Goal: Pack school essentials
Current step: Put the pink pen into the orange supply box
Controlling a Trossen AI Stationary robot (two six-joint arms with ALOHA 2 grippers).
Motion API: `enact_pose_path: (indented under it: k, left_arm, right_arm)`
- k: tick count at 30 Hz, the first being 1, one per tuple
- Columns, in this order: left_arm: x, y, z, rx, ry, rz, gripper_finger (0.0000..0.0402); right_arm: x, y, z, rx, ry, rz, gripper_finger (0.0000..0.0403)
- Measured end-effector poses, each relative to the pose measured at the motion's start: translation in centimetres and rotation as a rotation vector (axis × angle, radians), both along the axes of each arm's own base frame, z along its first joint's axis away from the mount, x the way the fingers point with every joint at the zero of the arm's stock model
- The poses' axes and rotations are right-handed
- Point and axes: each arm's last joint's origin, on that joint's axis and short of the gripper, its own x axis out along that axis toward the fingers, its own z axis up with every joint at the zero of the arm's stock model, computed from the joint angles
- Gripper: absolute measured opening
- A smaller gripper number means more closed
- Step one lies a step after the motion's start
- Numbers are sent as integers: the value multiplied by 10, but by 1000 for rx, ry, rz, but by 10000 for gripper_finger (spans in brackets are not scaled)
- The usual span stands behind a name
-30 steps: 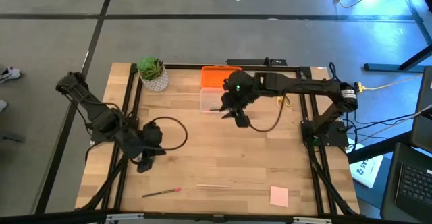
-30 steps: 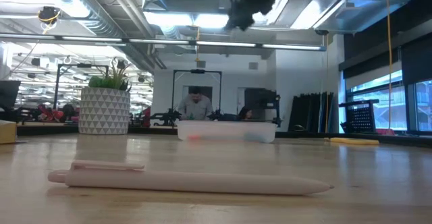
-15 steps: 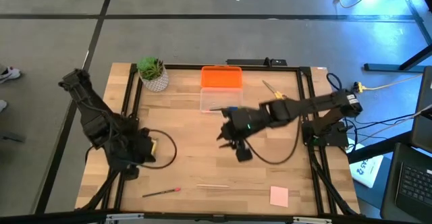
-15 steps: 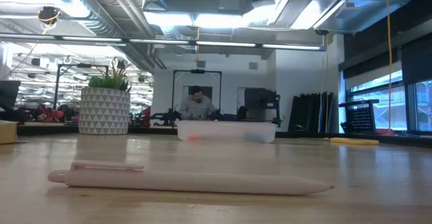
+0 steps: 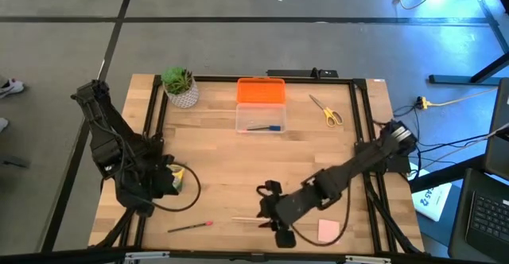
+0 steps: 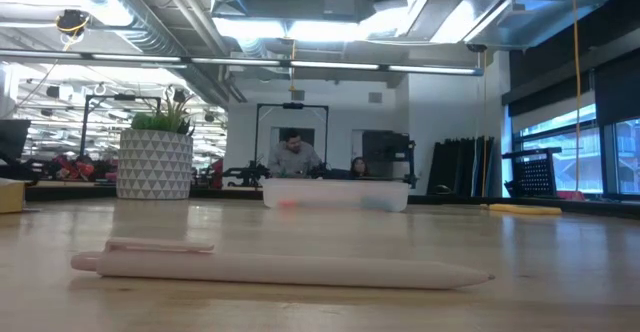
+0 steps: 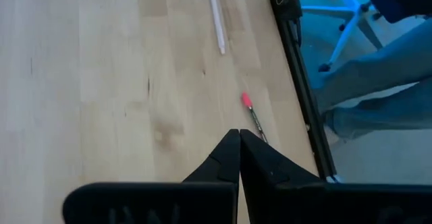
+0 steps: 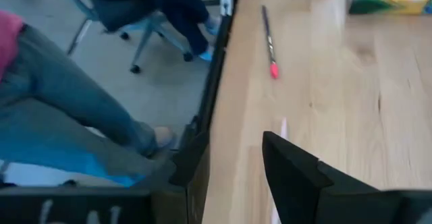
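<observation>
While the left gripper (image 5: 159, 186) waits clenched shut near the crayon box (image 5: 176, 177) at the table's left edge, the right gripper (image 5: 269, 219) hangs over the pale stick (image 5: 248, 219) by the front edge, fingers parted and empty. A clean pickup likely calls for straddling the stick crosswise before closing, then carrying it to the clear case (image 5: 261, 119).

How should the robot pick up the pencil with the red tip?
Probably at mid-shaft, coming straight down. The red-tipped pencil lies flat on bare wood, so fingers should straddle it across its length. The shut left gripper is near it; the right gripper, jaws apart, hangs over the pale thin stick.
</observation>
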Motion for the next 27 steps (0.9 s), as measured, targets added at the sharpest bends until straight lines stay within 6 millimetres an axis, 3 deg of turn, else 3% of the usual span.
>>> enact_pose_path:
  k: [5,11,16,27]
  left_arm:
    - [0,0,0,-94,32,126,0]
    - [2,-3,-9,-140,132,279,0]
    - [9,-14,-22,-81,184,281,0]
    - [14,-22,-30,-36,211,260,0]
  right_arm:
    - [12,5,-27,-6,66,-44,136]
    - [20,2,-40,-22,94,-58,136]
    - [24,-2,-45,-29,104,-71,136]
    - [45,9,-94,-152,96,41,136]
